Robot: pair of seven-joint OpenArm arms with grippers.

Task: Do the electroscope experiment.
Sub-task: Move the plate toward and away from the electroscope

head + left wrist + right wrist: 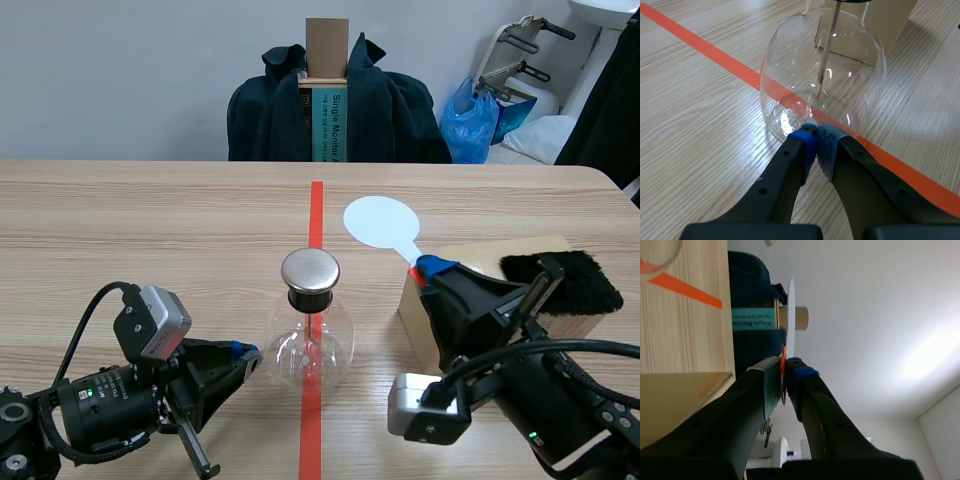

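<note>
Currently your left gripper sits low on the near left of the table. Its fingers are pressed together on nothing, and the tips are right at the lower wall of the flask. In the left wrist view the blue pads seem to touch the glass. I read that as a brace, so the flask cannot slide or tip while the other arm works.

The flask stands upright on the tape line at mid-table. Its metal cap is on top, and the rod hangs straight down inside. Sitting on the line, it is about equally reachable from both sides.

Your right gripper is clamped on the red stem of the paddle. It holds the pale disc raised, to the right of the cap and farther away, and not touching it. The right wrist view shows the disc edge-on, rising from between the fingers.

Just right of that gripper is the box, with the black fur lying on top. It is probably there for rubbing the paddle to charge it.

By my judgement, the next step is to take the disc away from the flask. Keep the move slow, since a knock on the cap could upset the glass despite the brace.
</note>
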